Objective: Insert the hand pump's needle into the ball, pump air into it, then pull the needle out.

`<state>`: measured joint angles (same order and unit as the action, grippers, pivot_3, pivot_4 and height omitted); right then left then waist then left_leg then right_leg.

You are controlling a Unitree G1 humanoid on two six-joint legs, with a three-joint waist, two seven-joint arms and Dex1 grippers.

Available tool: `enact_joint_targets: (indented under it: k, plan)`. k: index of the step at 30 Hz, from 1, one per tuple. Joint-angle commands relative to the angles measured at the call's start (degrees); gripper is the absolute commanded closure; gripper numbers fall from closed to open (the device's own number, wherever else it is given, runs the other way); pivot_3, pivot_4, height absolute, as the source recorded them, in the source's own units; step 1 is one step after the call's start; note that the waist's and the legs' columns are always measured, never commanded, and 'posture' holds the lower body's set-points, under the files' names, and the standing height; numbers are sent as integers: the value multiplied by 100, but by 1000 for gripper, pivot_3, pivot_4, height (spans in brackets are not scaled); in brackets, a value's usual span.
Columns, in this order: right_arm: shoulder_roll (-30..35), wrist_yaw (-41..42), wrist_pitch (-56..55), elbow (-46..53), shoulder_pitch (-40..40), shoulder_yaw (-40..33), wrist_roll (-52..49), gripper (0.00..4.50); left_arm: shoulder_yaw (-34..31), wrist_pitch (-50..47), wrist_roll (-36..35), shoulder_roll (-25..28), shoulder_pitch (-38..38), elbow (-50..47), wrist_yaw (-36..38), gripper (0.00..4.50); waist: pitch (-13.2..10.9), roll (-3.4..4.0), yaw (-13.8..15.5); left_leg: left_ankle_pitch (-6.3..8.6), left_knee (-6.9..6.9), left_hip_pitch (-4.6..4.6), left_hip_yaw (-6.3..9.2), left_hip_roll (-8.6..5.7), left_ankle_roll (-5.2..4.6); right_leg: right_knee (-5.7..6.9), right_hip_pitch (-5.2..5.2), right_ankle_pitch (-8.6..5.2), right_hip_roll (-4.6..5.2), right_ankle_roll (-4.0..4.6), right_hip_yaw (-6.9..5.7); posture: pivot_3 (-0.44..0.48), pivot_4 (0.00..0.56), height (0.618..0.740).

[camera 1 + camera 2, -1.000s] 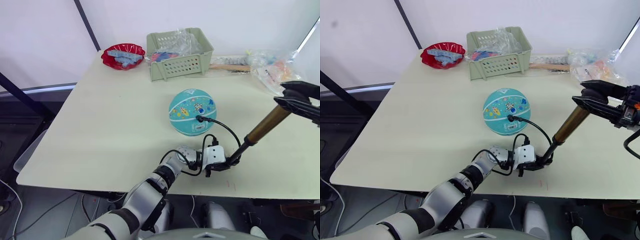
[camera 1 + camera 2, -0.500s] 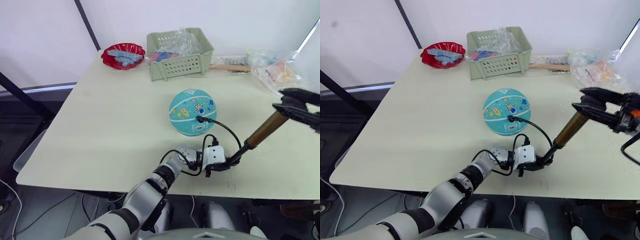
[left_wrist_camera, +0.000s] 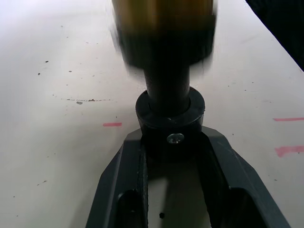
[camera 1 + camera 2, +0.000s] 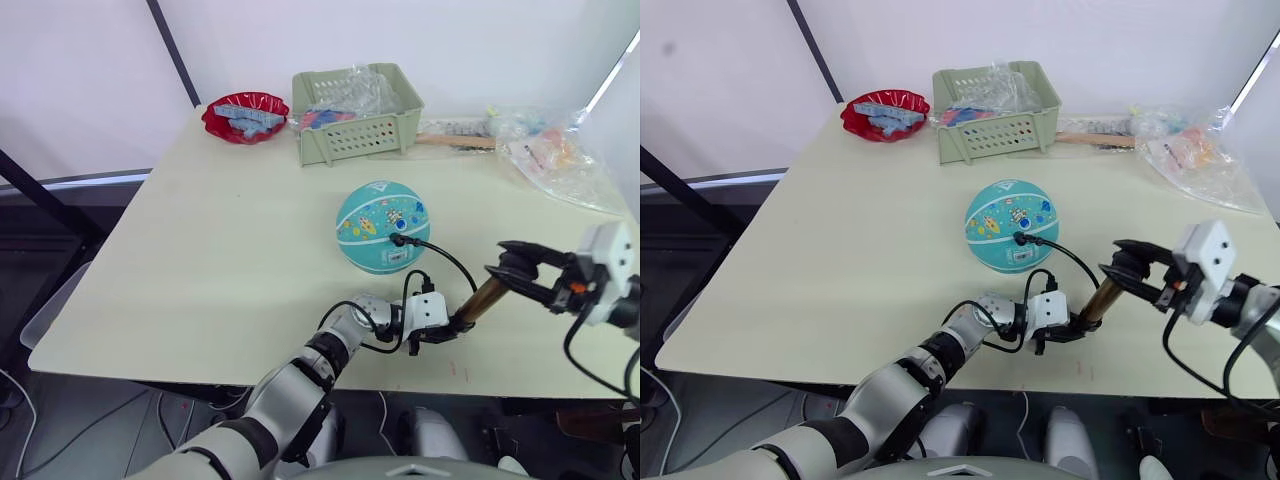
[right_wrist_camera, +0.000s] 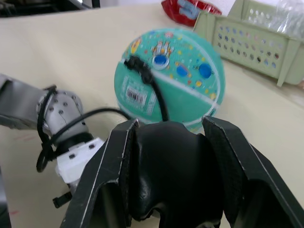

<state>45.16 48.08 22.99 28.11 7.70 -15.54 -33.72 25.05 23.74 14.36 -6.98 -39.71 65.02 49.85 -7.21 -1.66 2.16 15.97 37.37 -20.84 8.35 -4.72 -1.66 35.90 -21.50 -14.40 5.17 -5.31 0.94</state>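
The left gripper (image 4: pixel 447 331) is clamping the hand pump (image 4: pixel 486 297)'s black foot (bronze barrel tilted); the right gripper (image 4: pixel 1127 262) is clenching its T-handle beside the round teal ball (image 4: pixel 382 226).

The needle (image 4: pixel 398 238) is too small to make out where the hose meets the ball (image 4: pixel 383 225). The hand pump (image 3: pixel 164 33) barrel, blurred, is cut off at the top edge.

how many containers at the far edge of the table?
2: a red bowl at the far left corner, and a green basket just to its right. Clear plastic bags lie at the far right; anything behind them would be hidden.
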Motion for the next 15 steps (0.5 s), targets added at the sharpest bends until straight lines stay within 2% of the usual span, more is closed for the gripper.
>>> enact_joint_targets:
  k: [1,7,15]
  plan:
    - [-105,-60,114,-106,181,431,267,2873,203,-265,315,119,184,390,14,3546,5,9,-2,0,0,-1,0,-1,0,0,0,0,1,0,1,0,150,740]
    - [-72,34,131,105,24,167,-31,2873,201,-272,316,106,170,399,11,3546,6,10,0,0,0,1,0,-1,0,0,0,0,-1,1,2,0,150,740]
    - [489,54,866,353,-783,-1237,-1458,2873,200,-264,319,105,162,421,15,3546,-40,67,7,0,0,-18,-1,-7,-1,0,-8,15,5,25,5,0,150,740]
